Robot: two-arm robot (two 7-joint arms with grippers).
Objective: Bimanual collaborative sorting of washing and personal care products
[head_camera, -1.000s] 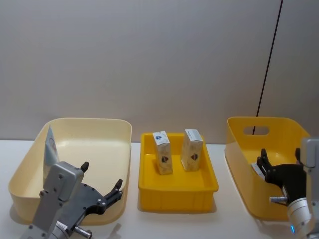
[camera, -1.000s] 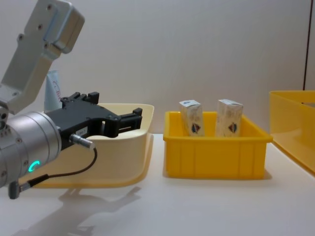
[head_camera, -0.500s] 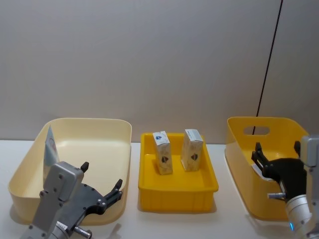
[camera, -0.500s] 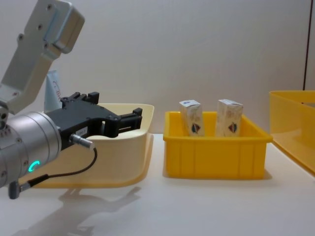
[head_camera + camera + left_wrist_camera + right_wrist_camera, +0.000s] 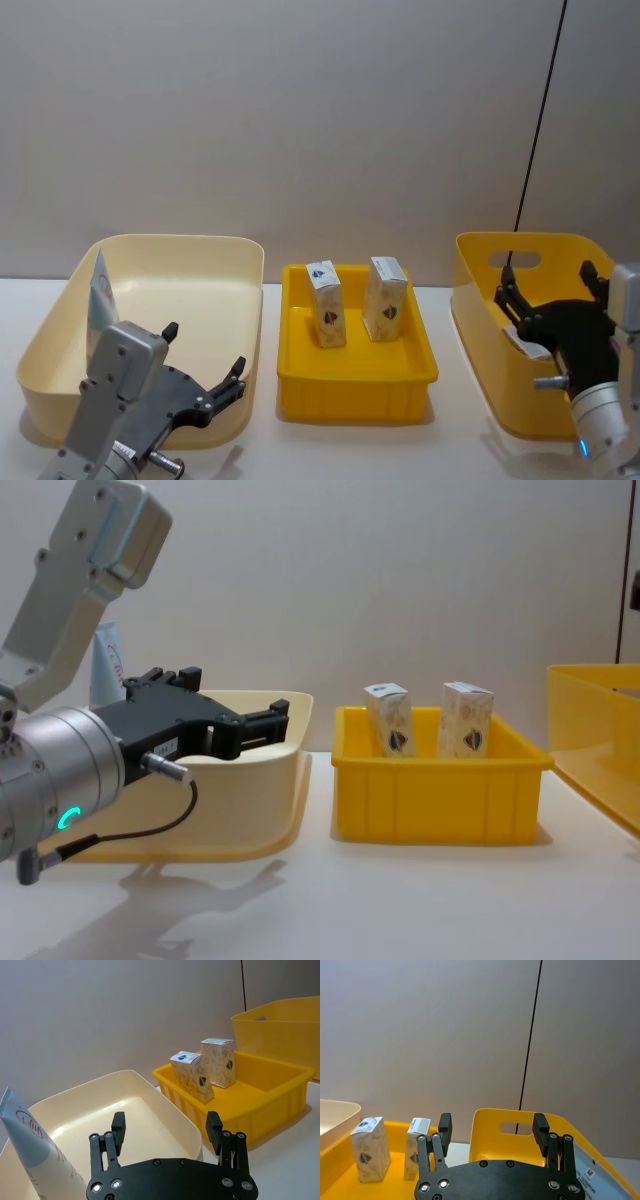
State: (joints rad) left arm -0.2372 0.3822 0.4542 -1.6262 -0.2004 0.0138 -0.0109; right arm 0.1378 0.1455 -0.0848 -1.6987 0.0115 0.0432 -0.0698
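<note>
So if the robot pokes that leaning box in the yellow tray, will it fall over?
Probably. The left carton stands tall on a narrow base and already tilts, so a nudge could topple it. It looks like thin cardboard, likely light. The yellow tray walls would probably stop it sliding out.

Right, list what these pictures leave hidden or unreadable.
- Tube in the cream bin: lower part hidden by the left arm in the head view, by the left claw in the chest view.
- White item in the right yellow bin: mostly covered by the right claw, head view.
- Carton print: too small to read.
</note>
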